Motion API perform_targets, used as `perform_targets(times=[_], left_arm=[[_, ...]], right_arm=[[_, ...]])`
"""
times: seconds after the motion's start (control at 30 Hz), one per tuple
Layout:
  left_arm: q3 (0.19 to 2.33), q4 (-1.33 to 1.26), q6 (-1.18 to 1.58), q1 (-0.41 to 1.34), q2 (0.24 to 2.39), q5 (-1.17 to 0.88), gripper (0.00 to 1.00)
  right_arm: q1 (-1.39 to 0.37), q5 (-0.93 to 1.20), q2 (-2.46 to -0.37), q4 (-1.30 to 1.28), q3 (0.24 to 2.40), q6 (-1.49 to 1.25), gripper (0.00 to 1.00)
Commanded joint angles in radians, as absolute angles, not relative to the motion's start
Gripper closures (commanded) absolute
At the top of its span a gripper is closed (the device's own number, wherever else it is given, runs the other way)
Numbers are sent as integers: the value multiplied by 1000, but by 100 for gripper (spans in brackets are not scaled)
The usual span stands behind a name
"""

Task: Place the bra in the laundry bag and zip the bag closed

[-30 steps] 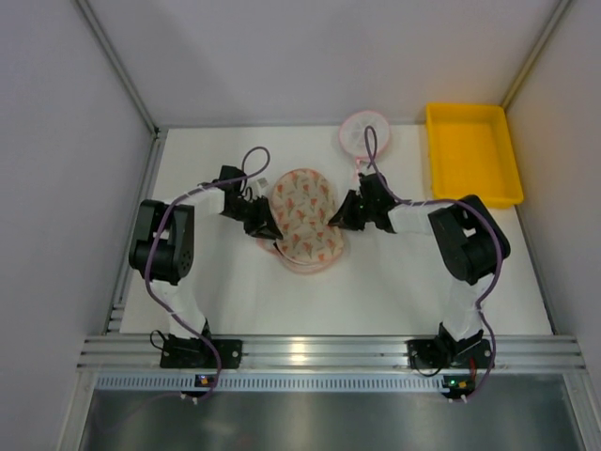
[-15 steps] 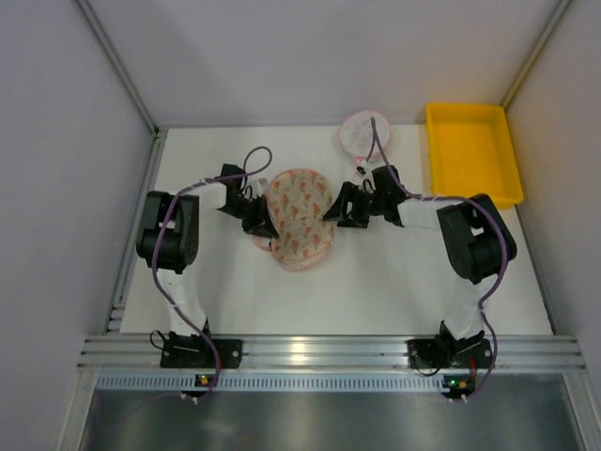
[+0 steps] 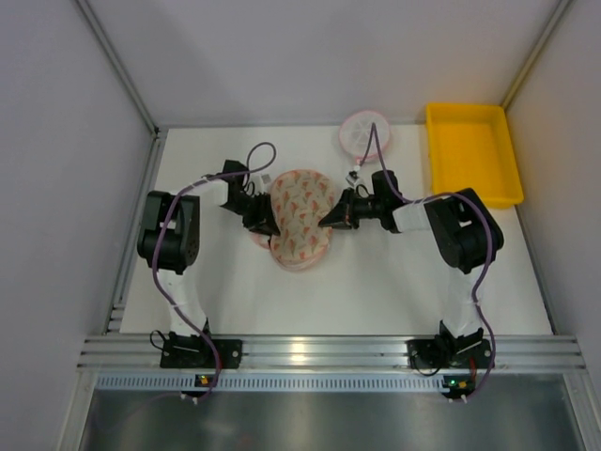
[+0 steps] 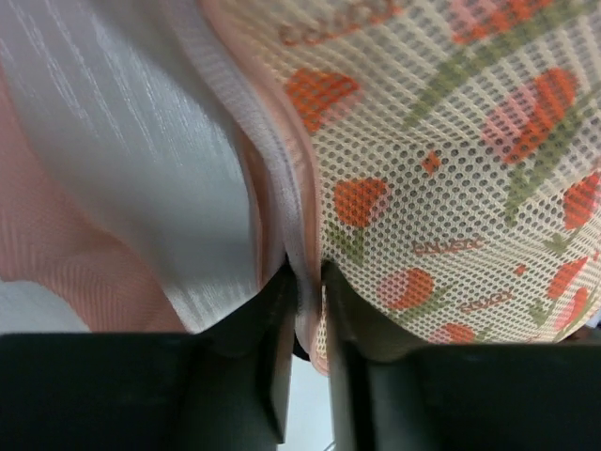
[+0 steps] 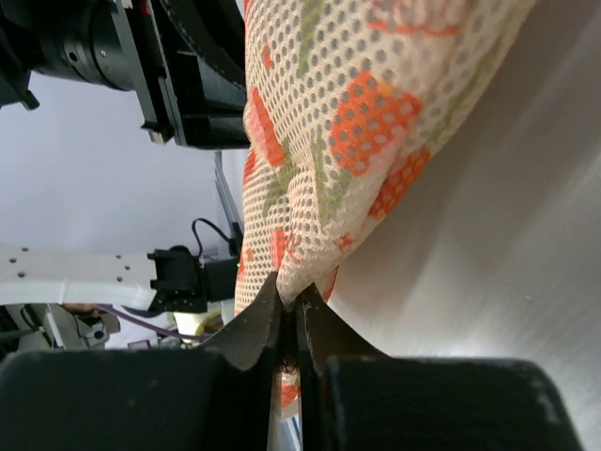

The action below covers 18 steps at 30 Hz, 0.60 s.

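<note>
The laundry bag (image 3: 300, 211) lies in the middle of the white table (image 3: 394, 282), between the two arms. It is cream mesh with red and green printed shapes and a pink edge. From above it looks folded, with one round half over the other.

The left gripper (image 3: 267, 224) is at the bag's left side and the right gripper (image 3: 329, 218) is at its right side. Both touch the bag.

In the left wrist view, the left gripper (image 4: 307, 282) is almost closed. Its two black fingers (image 4: 258, 362) pinch the pink and white edge of the bag, with only the thin cloth between them. In the right wrist view, the right gripper (image 5: 289, 319) is also nearly closed. Its fingers (image 5: 246, 340) squeeze a fold of the mesh at the bag's edge, and the bag goes up and away from them.

I cannot see the bra in any view, so I cannot tell where it is.

A small round white mesh disc (image 3: 364, 134) with a pink rim lies farther back on the table, apart from the bag. A yellow tray (image 3: 470, 150) stands at the far right.
</note>
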<state>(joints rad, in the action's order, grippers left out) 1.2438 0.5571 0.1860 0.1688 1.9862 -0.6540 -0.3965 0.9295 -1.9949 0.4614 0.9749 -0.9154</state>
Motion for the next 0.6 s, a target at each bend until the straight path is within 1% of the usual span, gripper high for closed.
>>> perform_targets(times=[0.0,0.03,0.1,0.17,0.2,0.27,0.33,0.4,0.43,0.53,0.57], left_arm=[[1276,561,109,170,1931,-539,69],[1278,560,66,167,1907,-534,63],[1282,560,9,163,1817,-515,56],[1301,558,-119,163,1720,-496,50],[1307,558,-158,173,1689,-471,41],[1331,560,-294,196,1614,-442,37],[1339,558,-436,233,1568,-422,29],[1347,583,-535,291,1516,-411,28],[1351,600,-633,316,1502,-410,28],[1379,685,-788,445,1476,-385,28],[1393,701,-816,525,1485,-364,29]], right_arm=[[-405,982,-2010,578,974,-963,100],[-405,977,-2011,568,976,-962,100],[-402,970,-2008,531,989,-928,100],[-400,948,-2000,470,999,-896,100],[-400,942,-1997,451,1003,-873,100],[-400,936,-1997,420,1006,-858,100],[-399,927,-1997,408,1008,-847,100],[-396,923,-1999,393,1011,-838,100],[-397,923,-2000,390,1012,-838,100],[-396,910,-2013,361,1025,-842,100],[-396,908,-2016,362,1026,-845,100]])
